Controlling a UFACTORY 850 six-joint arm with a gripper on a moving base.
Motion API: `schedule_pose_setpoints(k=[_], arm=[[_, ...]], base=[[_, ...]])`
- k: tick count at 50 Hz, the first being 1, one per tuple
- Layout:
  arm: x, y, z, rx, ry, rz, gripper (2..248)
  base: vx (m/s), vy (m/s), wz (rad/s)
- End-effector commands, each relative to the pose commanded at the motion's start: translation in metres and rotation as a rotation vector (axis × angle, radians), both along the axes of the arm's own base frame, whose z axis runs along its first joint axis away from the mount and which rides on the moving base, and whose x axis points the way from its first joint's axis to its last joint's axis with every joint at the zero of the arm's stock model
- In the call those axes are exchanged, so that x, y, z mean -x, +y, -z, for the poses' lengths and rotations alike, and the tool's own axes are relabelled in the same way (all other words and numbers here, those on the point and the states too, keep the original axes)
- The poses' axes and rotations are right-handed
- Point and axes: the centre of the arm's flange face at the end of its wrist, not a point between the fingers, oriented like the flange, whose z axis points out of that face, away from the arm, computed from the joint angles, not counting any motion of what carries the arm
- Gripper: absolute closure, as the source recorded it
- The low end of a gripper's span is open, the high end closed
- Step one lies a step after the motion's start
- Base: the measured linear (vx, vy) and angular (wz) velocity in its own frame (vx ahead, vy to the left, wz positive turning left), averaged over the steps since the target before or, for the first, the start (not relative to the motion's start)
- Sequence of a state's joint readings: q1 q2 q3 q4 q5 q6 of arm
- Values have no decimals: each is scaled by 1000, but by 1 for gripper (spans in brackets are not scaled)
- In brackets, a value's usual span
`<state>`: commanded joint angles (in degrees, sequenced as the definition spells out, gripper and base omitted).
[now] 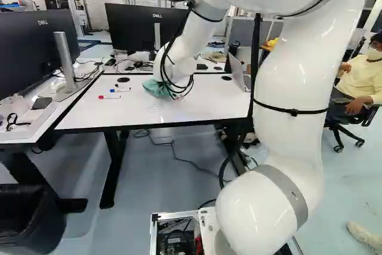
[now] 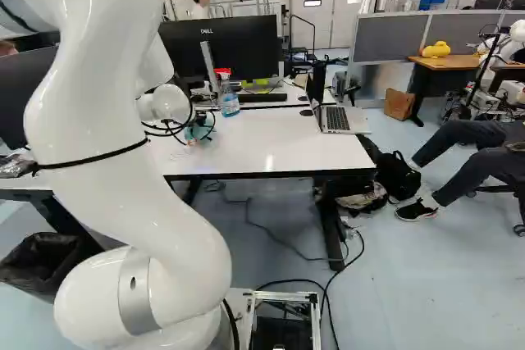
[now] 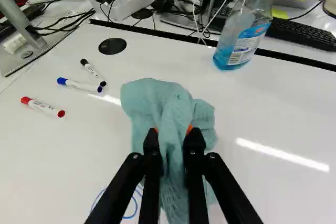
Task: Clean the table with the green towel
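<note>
So the green towel (image 3: 152, 100) is bunched up on the white table (image 3: 294, 108), pinched between both fingers of the gripper (image 3: 174, 142). Blue scribble (image 3: 131, 205) right beside it, three markers (image 3: 79, 84) and a spray bottle (image 3: 244, 32) further out.

In wrist view, blue loops (image 3: 137, 207) by towel (image 3: 169, 100) part. hidden & spray btl (image 3: 242, 38) past towel has top cut off.
</note>
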<state>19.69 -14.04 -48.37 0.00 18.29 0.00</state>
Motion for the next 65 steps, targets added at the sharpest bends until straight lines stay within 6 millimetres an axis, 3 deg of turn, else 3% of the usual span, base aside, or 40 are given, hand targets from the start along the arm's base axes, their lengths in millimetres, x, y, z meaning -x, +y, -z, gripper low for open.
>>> schedule_pose_setpoints(k=[32,56,65], arm=[[17,-49,-5,5,17,80,199],[9,-86,-5,5,18,157,199],[5,-89,-5,5,17,164,199]], base=[[0,0,0],[0,0,0],[0,0,0]])
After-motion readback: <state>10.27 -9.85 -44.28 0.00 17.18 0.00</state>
